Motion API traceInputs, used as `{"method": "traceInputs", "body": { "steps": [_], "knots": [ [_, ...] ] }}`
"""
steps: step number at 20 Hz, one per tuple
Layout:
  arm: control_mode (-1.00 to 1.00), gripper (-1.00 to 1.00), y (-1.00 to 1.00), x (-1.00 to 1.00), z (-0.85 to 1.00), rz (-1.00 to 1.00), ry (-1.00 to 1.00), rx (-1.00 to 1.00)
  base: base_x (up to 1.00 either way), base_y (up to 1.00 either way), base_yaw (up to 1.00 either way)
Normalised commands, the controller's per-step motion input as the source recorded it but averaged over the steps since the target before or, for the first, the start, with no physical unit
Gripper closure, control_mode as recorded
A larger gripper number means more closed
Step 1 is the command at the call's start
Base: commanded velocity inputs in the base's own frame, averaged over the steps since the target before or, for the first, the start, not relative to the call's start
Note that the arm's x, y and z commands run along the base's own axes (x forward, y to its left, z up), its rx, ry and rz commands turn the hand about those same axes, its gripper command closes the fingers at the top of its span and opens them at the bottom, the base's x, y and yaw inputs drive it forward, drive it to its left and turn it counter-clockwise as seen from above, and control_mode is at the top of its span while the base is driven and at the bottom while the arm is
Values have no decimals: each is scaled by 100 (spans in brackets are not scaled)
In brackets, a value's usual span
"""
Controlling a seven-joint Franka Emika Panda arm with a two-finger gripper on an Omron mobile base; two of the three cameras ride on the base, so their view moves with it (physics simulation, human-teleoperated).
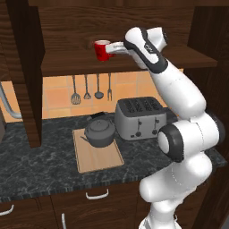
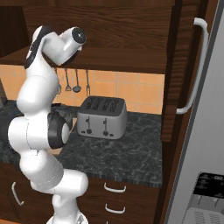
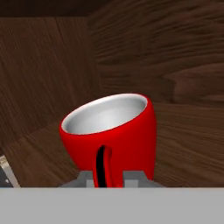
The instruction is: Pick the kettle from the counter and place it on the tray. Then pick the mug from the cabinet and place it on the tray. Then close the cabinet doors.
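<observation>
The red mug (image 1: 102,50) with its white inside stands in the open cabinet, on the plank shelf (image 1: 67,62). My gripper (image 1: 112,48) reaches in from the right and is shut on the mug's handle. In the hand view the mug (image 3: 118,131) is close up, and my gripper (image 3: 109,178) pinches its handle between the two fingertips (image 3: 87,177). Whether the mug still rests on the shelf I cannot tell. The dark grey kettle (image 1: 100,132) sits on the far end of the light wood tray (image 1: 98,161), which lies on the black counter (image 1: 36,165).
A silver toaster (image 1: 138,117) stands right of the tray, below my arm. Utensils (image 1: 87,87) hang under the shelf. One open cabinet door (image 1: 24,67) hangs at the left, the other (image 2: 175,65) at the right, beside a grey fridge (image 2: 205,131).
</observation>
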Motion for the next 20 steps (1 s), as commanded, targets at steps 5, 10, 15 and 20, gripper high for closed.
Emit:
{"method": "traceInputs", "body": {
  "steps": [5, 10, 15, 20],
  "knots": [
    [-100, 100, -6, -100, 0, 0, -4, 0, 0, 0, 0],
    [-100, 100, -5, -100, -7, 0, -1, 0, 0, 0, 0],
    [-100, 100, -10, -97, -25, -3, 0, 0, 0, 0, 0],
    [-100, 100, -7, -80, -46, -11, 10, 0, 0, 0, 0]
  ]
}}
